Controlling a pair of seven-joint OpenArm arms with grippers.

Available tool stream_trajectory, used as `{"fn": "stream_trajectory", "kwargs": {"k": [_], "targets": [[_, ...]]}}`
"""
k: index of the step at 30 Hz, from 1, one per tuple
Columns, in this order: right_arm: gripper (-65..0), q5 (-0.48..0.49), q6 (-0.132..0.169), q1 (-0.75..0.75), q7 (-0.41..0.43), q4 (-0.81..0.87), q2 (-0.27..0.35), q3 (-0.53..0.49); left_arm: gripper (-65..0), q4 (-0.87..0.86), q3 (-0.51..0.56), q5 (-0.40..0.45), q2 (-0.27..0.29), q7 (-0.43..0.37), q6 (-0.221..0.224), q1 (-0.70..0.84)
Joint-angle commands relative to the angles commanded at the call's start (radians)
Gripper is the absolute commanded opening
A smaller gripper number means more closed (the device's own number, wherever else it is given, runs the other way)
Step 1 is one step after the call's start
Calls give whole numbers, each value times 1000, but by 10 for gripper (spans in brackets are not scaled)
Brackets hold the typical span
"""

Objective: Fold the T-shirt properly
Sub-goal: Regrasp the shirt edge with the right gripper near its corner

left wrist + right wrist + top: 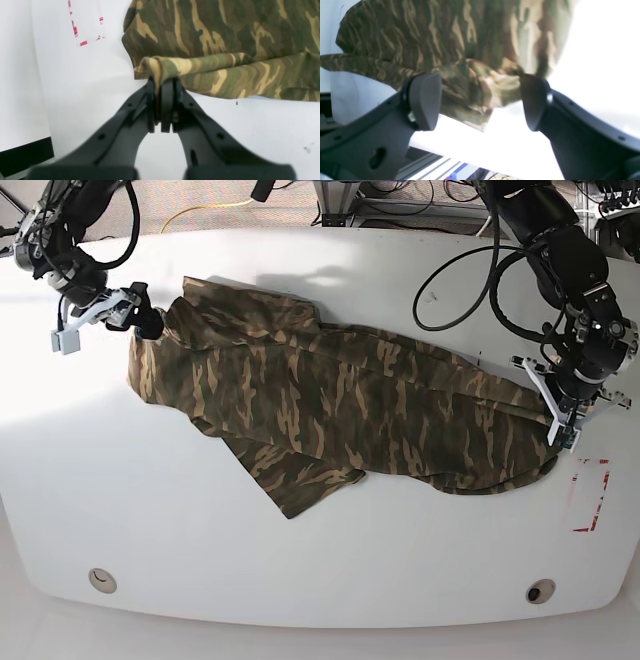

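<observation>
The table [320, 580] carries the T-shirt [330, 395], stretched across it and rumpled, no neat fold yet, so most work looks left. Left gripper [162, 85] is clamped on its edge; right gripper [480, 100] gapes around a bunch.

- A big white table [300, 560] with round corners is seen from above.
- A camouflage T-shirt [330, 405] is spread across the middle of the table, from the far left side to the right side. It is wrinkled, and one part sticks out toward the front.
- A white patch with red marks [589, 495] is stuck flat on the table, near the right edge, just beside the shirt's right end.
- Two small round holes [100, 580] are set in the table near the front edge, one at each side.
</observation>
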Motion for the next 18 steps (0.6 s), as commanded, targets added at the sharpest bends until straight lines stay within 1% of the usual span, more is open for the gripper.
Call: {"fn": "stream_trajectory", "kwargs": {"k": [3,7,10,12,16,18], "targets": [[-171,35,-6,-38,-2,3,-8,-8,-650,0,2,0,0,0,0,0],[-171,40,-6,-71,0,0,-58,-9,-650,0,2,0,0,0,0,0],[-171,23,-5,-71,2,0,-80,-21,-650,0,2,0,0,0,0,-2],[-171,9,-5,-63,6,-2,-92,-54,-650,0,2,0,0,0,0,0],[-171,-41,-5,-17,8,-2,-100,-74,-650,0,2,0,0,0,0,-2],[-171,-72,-5,9,8,-2,-115,-75,-650,0,2,0,0,0,0,-2]]}}
